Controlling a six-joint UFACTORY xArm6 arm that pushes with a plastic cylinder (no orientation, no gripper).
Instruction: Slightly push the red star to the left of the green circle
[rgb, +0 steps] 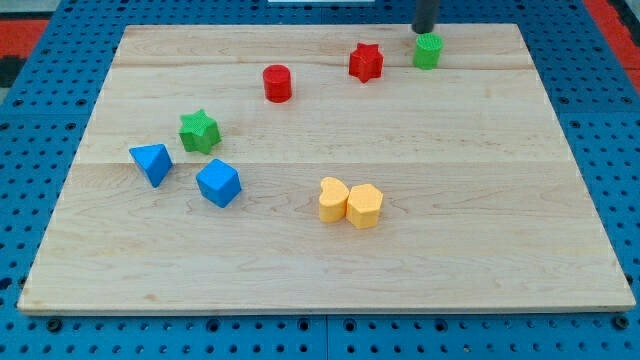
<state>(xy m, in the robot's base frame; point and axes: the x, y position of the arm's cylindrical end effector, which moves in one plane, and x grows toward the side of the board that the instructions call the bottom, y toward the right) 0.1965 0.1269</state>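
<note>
My tip (425, 31) right above the green circle (428, 50), maybe touching, holding nothing. Red star (366, 62) just left of it. No writing seen.

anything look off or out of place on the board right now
Nothing stands out. All blocks sit flat on the wooden board, none tipped or off its edge. The two yellow blocks touch each other. My tip is just above the green circle, with the red star to that block's left.
</note>
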